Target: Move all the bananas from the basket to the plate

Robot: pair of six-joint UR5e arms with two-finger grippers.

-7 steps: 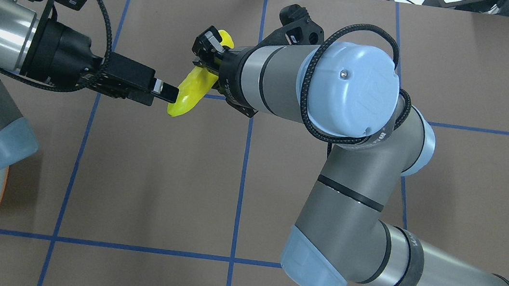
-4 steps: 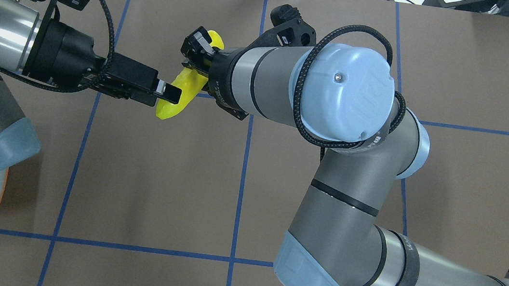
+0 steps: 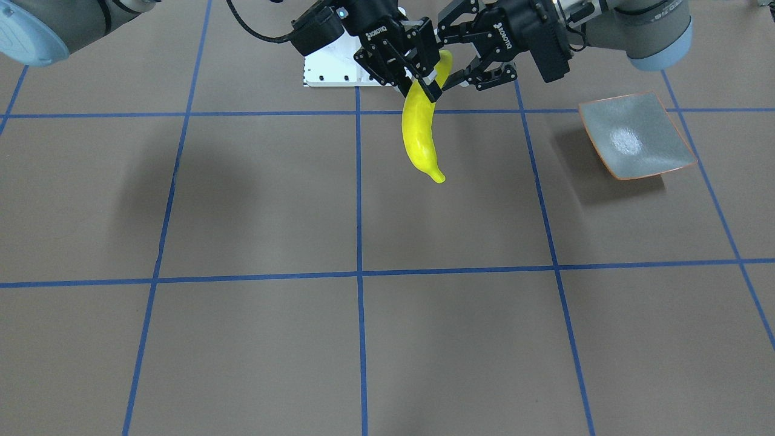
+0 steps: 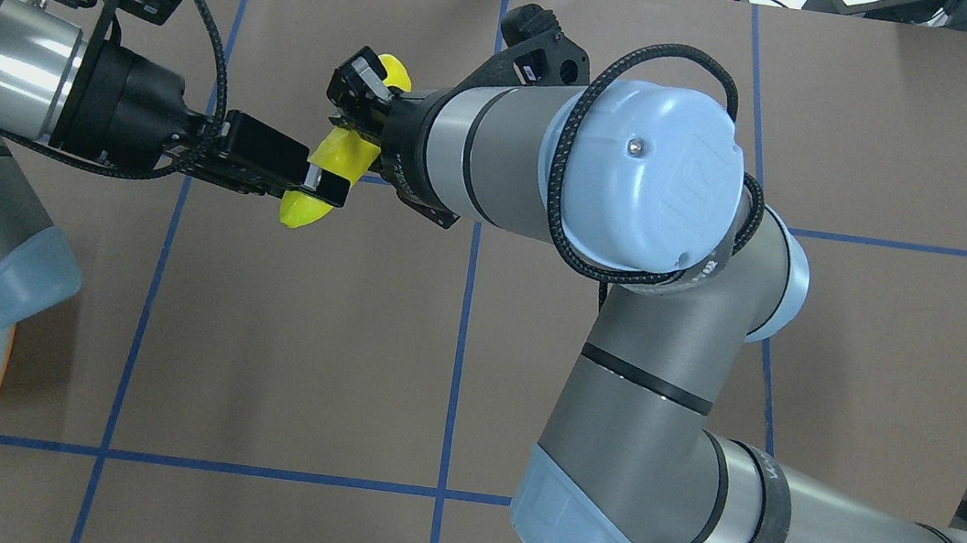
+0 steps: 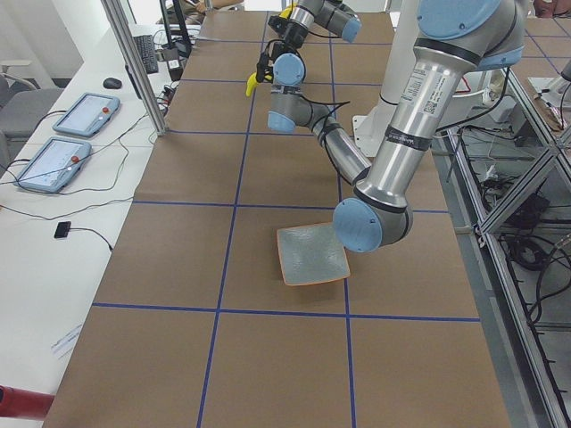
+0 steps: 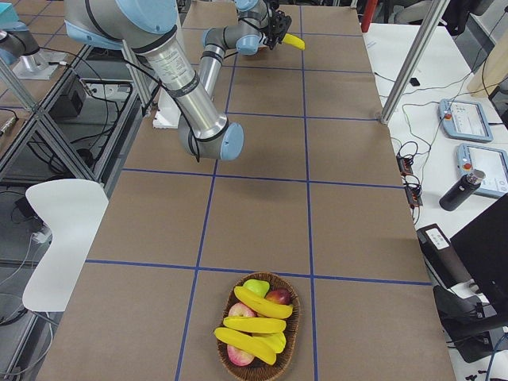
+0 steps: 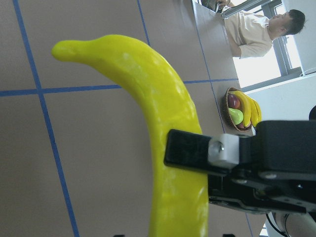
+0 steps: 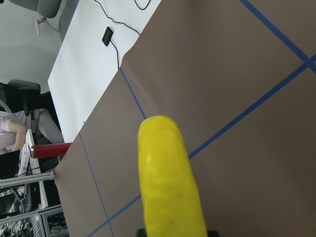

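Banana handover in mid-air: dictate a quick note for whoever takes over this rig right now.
Right gripper: shut on one banana, held above the table.
Left gripper: open, jaws either side of that banana, not closed on it.
Plate: empty, on the robot's left side.
Basket: at the table's right end, holding three bananas and other fruit.
Done: nothing plated. Left: probably finish the handover, plate this banana, then move the other three.
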